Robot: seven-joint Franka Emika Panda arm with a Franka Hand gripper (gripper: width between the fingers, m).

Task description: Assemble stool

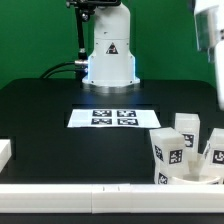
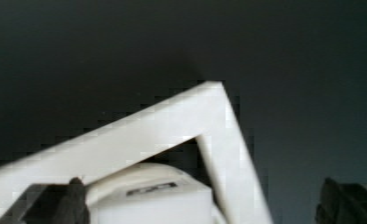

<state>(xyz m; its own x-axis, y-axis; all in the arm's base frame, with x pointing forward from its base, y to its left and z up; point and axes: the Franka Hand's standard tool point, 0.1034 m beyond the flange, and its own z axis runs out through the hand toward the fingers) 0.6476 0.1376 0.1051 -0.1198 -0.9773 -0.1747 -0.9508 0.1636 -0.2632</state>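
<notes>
Stool legs (image 1: pixel 187 131), stubby white blocks with black-and-white tags, stand clustered at about 4 o'clock on the black table (image 1: pixel 50 110) in the exterior view, touching or just beside one another. The marker board (image 1: pixel 114 117) lies at the table's centre, with the robot base (image 1: pixel 108 55) at 12 o'clock. In the wrist view the gripper (image 2: pixel 206 205) stands wide, its dark fingertips (image 2: pixel 55 205) well apart. A rounded white stool part (image 2: pixel 153 190) lies between them, ungripped, just beside a white corner rail (image 2: pixel 198 115).
</notes>
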